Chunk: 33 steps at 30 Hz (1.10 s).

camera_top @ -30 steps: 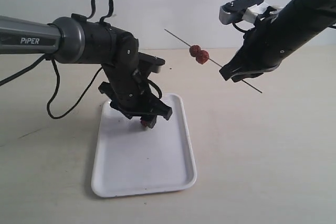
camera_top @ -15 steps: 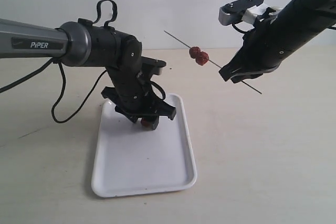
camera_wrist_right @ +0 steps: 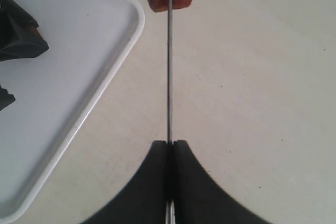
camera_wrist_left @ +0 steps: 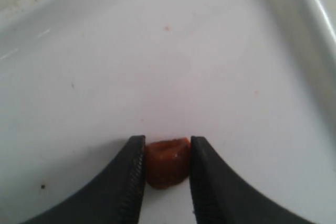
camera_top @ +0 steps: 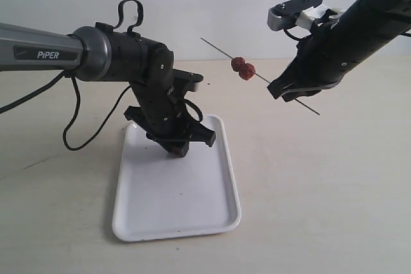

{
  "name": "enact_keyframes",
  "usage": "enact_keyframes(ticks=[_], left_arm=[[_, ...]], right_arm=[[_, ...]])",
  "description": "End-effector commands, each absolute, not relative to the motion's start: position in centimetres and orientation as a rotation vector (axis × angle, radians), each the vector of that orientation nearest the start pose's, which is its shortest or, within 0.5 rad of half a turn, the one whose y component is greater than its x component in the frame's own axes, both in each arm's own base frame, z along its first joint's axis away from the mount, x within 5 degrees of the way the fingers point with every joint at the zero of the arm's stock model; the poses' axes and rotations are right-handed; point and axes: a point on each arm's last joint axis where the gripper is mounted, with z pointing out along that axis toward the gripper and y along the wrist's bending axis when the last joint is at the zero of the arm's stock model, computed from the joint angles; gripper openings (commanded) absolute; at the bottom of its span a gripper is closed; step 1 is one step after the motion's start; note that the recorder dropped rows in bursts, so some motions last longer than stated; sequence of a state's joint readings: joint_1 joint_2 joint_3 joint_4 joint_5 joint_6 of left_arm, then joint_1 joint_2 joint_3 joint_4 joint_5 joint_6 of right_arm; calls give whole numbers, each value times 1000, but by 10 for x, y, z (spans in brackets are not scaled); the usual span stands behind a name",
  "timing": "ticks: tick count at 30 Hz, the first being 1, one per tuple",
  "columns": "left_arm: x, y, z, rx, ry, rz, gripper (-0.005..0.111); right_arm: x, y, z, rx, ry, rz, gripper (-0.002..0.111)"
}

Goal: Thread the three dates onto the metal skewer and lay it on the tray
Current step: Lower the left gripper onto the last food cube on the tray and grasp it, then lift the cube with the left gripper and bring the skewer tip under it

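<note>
While the left jaws sit low over the far end of the tray [camera_top: 192, 216], they pinch the third date [camera_wrist_left: 167, 162]. In the left wrist view both inner faces touch its sides, and the gap between them is only as wide as the fruit. The date lies close against the tray's white floor; whether it is lifted clear cannot be told. A few small brown specks dot the floor around it.

In the exterior view the left arm [camera_top: 96, 52] and its bulky wrist cover that end of the tray and hide nearly all of the date. A black cable [camera_top: 70, 120] loops down from the arm onto the worktop [camera_top: 334, 190].

The right jaws are fully closed on the metal skewer [camera_top: 218, 48], holding it in the air above the worktop, to the right of the tray's far corner and apart from the left arm. The rod tilts, its free tip high towards the left, and a short length sticks out behind the jaws at the lower right. Two dates [camera_top: 243, 67] are threaded on it, touching each other, between the free tip and the right jaws, with bare rod on both sides. The right arm [camera_top: 347, 36] comes in from the upper right.
</note>
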<state>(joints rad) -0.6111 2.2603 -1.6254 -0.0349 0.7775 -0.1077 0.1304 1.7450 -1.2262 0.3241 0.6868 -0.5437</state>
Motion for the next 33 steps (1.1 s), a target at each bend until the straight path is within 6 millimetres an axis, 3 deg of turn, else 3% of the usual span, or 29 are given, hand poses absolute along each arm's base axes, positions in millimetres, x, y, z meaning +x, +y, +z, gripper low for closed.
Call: enact_keyframes(ticks=[1,12,19,25,33], left_arm=[[372,-267,118,696,2833,-176,30],[372,-261,135,717,2821,-173,29],[383,-240,161,613,2804,-207,29],[405,-201,194,381,2749,-399,29],[436,-135,220,35,2605,-844,29]], right_arm=[[360,65,230,-596,2565,227,0],[360,66,231,-571,2563,254,0],[360,66,230,-569,2569,262,0],[362,71,219,-530,2606,333,0],[365,84,191,-546,2661,555,0]])
